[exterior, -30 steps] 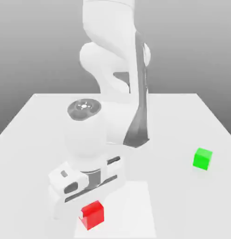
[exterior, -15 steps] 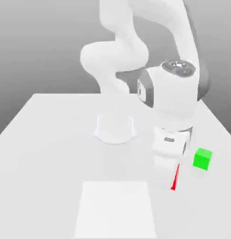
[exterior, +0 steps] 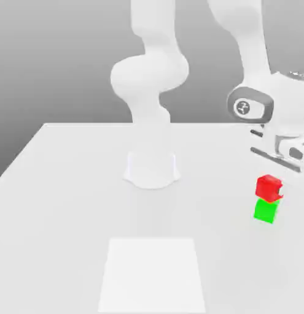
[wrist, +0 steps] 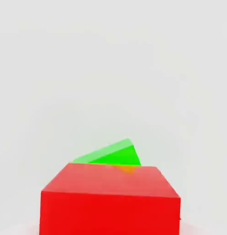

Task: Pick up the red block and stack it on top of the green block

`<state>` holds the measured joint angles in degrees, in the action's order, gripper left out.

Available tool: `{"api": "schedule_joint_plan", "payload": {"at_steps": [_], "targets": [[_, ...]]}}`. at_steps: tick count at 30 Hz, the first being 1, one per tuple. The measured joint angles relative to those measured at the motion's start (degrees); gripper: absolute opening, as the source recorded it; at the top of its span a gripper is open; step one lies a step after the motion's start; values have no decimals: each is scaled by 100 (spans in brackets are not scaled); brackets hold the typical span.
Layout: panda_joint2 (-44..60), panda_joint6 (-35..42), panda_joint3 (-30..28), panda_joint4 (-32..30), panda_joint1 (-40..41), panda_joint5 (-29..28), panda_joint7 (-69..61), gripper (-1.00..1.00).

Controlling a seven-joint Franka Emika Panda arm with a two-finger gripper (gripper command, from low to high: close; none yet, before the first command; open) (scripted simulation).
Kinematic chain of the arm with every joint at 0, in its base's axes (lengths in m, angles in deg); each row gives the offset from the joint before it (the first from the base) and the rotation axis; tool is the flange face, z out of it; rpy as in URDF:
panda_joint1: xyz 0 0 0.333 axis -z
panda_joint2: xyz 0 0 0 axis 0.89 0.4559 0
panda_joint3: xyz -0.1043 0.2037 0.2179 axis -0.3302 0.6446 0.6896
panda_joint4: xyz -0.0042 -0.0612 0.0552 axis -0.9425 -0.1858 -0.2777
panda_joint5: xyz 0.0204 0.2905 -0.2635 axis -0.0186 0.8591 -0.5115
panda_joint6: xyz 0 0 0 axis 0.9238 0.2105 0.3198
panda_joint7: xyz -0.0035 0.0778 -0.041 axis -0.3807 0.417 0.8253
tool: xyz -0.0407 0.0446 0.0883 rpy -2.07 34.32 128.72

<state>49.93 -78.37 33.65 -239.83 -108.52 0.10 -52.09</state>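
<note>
The red block (exterior: 269, 186) rests on top of the green block (exterior: 266, 210) near the table's edge at the exterior view's right, sitting slightly askew on it. My gripper's fingers are still around the red block. In the hand view the red block (wrist: 110, 202) is very close, and a corner of the green block (wrist: 110, 155) shows from under it.
The white table (exterior: 68, 202) carries the arm's round base (exterior: 152, 168) at its middle back. A paler square patch (exterior: 152, 276) lies near the front edge. The two stacked blocks stand close to the table's edge at the exterior view's right.
The arm swung from the front of the table to the exterior view's right, carrying the red block. The red block now sits on the green block, which has not moved.
</note>
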Motion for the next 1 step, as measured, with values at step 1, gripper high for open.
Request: {"api": "schedule_joint_plan", "payload": {"at_steps": [1], "targets": [[0,0,0,0,0,0,0,100]]}}
